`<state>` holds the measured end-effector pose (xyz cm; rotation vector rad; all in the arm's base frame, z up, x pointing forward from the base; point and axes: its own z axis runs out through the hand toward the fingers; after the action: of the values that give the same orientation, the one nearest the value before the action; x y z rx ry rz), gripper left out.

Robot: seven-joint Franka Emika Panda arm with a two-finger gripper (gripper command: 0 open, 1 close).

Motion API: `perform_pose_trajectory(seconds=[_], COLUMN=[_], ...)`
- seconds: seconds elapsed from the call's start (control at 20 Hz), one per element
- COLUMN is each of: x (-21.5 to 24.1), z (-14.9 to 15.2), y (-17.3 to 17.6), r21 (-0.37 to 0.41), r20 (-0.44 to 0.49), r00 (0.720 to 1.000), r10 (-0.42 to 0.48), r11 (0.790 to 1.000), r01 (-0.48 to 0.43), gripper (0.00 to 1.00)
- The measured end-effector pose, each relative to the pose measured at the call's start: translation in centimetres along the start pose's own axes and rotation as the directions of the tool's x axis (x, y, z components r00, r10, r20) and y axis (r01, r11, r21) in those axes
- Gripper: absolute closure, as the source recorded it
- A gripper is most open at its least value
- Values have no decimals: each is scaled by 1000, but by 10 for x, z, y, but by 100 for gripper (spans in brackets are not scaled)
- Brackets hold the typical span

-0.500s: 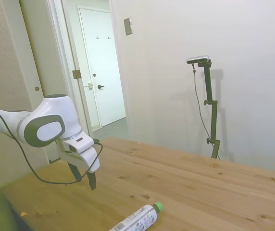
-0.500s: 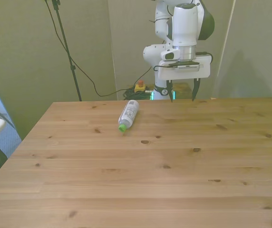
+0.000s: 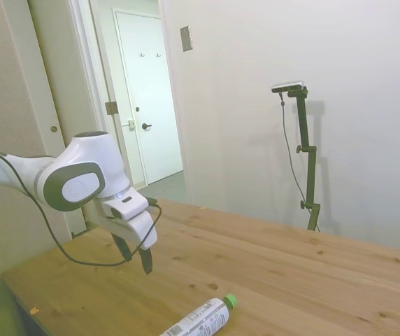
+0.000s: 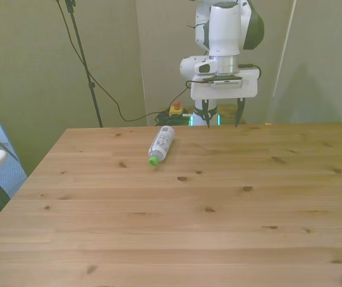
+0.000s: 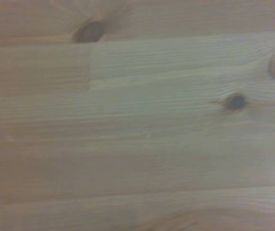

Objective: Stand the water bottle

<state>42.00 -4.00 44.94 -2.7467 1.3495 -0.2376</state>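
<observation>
Water bottle (image 4: 161, 143) lying on its side near the table's (image 4: 177, 239) far edge, green cap (image 4: 153, 160) toward the near edge. Claw (image 4: 221, 113) spread, empty, above that edge, apart from the bottle. Risk: the smooth, round, clear plastic body may roll on the knotty pine boards if nudged off-centre.

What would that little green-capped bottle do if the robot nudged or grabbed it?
The water bottle lies on its round side on the flat table, so a nudge would probably roll it. Its clear plastic looks thin, likely light and squashy. The open gripper hangs apart from it.
</observation>
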Motion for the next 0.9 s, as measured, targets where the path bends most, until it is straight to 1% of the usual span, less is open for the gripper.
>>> perform_pose_trajectory(seconds=[0.3,0.5,0.7,0.9], x=[75,130,165,179], z=[-10,-12,3,29], y=[33,55,59,55], r21=[-22,-59,-124,-160], r20=[-51,-74,-85,-69], r00=[994,987,987,989], r10=[92,141,138,133], r11=[995,988,981,977], r01=[-93,-145,-148,-143], gripper=[0,0,0,0])
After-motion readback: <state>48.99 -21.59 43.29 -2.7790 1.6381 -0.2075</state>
